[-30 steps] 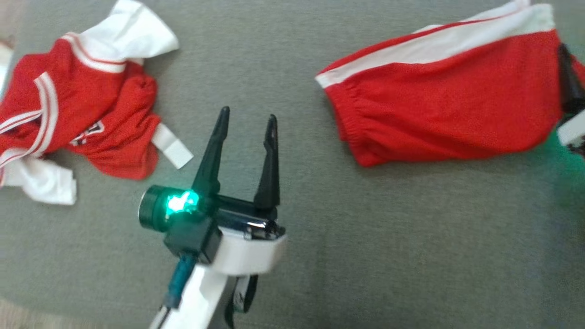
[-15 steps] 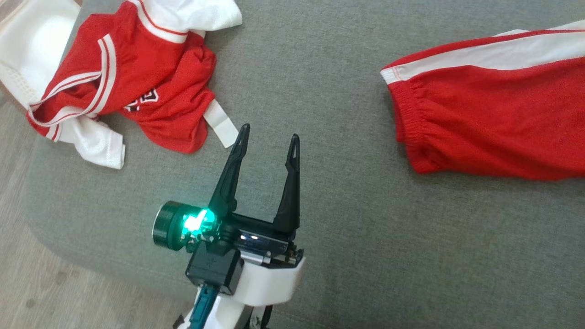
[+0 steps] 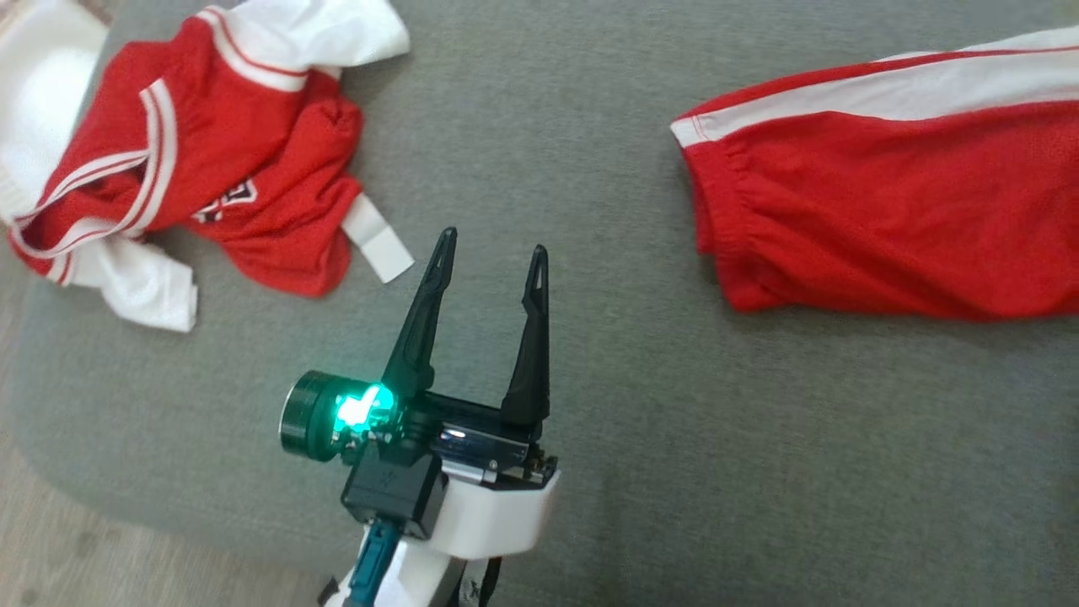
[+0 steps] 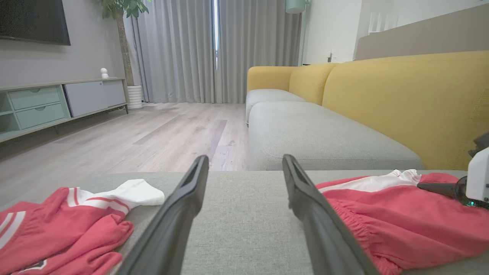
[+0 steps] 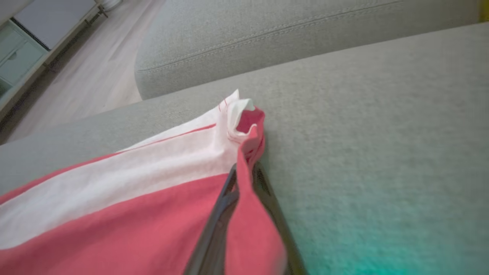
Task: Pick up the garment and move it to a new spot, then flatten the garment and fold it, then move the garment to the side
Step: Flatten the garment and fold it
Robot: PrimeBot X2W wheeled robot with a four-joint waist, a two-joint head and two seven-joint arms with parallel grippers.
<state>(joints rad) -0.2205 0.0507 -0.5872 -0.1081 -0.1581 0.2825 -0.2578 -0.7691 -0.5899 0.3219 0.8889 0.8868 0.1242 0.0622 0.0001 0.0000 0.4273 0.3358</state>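
The right gripper [image 5: 245,168] has its two dark fingers drawn together on a fold of cloth. A corner of the red shorts with a white side stripe [image 5: 114,214] is pinched between them, and the red-and-white hem curls up just past the fingertips. From that grip the rest of the shorts spreads over the grey fabric seat cushion [image 5: 363,126]. In the head view the shorts [image 3: 885,219] lie at the right of the cushion, with the gathered waistband toward the middle and the white stripe along the far edge. They run off the picture's right side.

The left gripper [image 3: 493,244] hovers over the bare middle of the cushion, fingers spread wide with nothing between them. A green light [image 3: 358,409] glows at its wrist. It is well apart from the shorts on its right and nearer the crumpled red-and-white jersey [image 3: 228,160] on its left. The jersey's loose white strap end lies near one fingertip but apart from it. The jersey is heaped at the cushion's left end, close to the edge, with pale wooden floor [image 3: 50,556] beyond.

In the left wrist view a second grey seat cushion [image 4: 324,133] lies past the first, backed by a yellow sofa back [image 4: 401,99]. Grey curtains [image 4: 179,49] and a low pale cabinet [image 4: 57,103] stand against the walls.
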